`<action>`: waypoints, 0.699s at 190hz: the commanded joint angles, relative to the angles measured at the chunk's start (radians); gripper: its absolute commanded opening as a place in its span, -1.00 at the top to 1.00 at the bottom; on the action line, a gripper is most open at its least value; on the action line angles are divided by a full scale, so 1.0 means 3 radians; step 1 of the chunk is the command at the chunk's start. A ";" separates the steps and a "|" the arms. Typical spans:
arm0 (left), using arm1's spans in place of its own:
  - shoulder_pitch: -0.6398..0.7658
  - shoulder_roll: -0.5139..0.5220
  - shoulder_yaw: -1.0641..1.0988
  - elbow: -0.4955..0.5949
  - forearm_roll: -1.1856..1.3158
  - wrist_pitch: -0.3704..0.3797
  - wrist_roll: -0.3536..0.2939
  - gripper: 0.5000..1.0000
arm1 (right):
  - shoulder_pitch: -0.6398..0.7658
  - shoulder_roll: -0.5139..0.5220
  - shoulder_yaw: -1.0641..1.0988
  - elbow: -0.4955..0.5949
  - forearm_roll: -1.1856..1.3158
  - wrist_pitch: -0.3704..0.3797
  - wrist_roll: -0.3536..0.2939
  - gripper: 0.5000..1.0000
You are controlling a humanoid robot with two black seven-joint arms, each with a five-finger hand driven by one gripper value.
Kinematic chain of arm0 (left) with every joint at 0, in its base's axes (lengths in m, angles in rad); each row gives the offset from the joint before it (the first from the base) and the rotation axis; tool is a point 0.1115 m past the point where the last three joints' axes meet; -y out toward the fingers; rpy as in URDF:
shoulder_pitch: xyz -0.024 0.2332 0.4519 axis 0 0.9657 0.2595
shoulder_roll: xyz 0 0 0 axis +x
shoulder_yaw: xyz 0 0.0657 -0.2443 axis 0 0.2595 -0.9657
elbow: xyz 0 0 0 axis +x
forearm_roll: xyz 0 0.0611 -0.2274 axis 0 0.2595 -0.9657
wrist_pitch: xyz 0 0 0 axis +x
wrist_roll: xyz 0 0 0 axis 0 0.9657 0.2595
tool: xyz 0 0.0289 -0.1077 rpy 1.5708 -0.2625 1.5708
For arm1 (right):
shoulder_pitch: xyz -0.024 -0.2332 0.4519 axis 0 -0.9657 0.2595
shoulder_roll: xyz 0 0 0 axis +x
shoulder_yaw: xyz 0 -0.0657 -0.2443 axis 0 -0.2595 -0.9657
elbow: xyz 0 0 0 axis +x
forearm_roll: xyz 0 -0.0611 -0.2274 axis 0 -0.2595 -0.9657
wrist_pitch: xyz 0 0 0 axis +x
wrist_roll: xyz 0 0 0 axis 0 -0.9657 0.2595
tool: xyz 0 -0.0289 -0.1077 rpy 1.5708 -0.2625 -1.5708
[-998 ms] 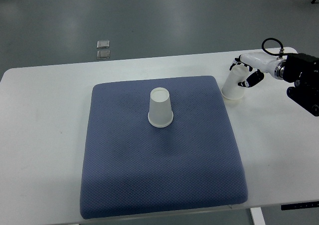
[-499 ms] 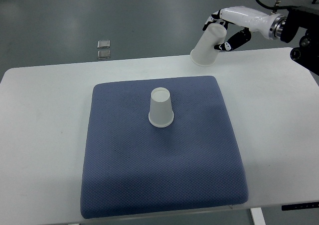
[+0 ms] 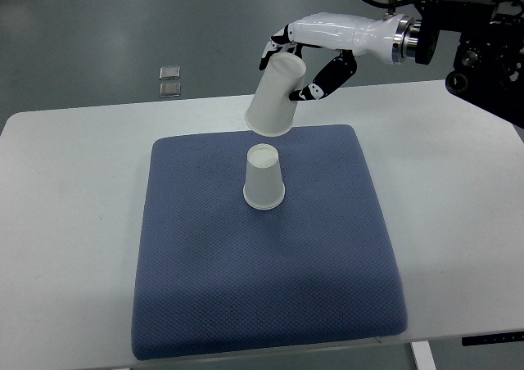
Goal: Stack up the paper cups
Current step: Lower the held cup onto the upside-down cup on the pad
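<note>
Right hand (image 3: 304, 69) clamped round upside-down paper cup (image 3: 275, 95), held in air, mouth down, tilted. Second cup (image 3: 264, 178) stands upside-down on blue mat (image 3: 327, 247), just below and slightly nearer than held cup's mouth. Cup axes not aligned yet. Left arm not visible.

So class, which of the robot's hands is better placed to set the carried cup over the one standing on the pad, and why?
The right hand. It already grips the carried cup, mouth down and tilted, just above and behind the upside-down cup on the blue pad. No left arm is in view.
</note>
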 commanded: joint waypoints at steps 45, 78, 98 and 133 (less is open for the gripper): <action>0.0004 0.0000 -0.0005 0.0000 0.0000 0.0000 0.0002 -1.00 | -0.0008 0.0178 -0.0056 -0.0003 -0.0127 0.0059 -0.0021 1.00; -0.0001 0.0000 0.0000 0.0000 0.0000 0.0000 0.0002 -1.00 | -0.0039 0.0240 -0.0072 -0.0023 -0.0301 0.0059 -0.0021 1.00; -0.0001 0.0000 0.0000 0.0000 0.0000 0.0000 -0.0003 -1.00 | -0.0034 0.0245 -0.0133 -0.0038 -0.0326 0.0059 -0.0021 1.00; -0.0001 0.0000 0.0000 0.0000 0.0000 0.0000 0.0002 -1.00 | -0.0044 0.0245 -0.0164 -0.0038 -0.0439 0.0059 -0.0016 1.00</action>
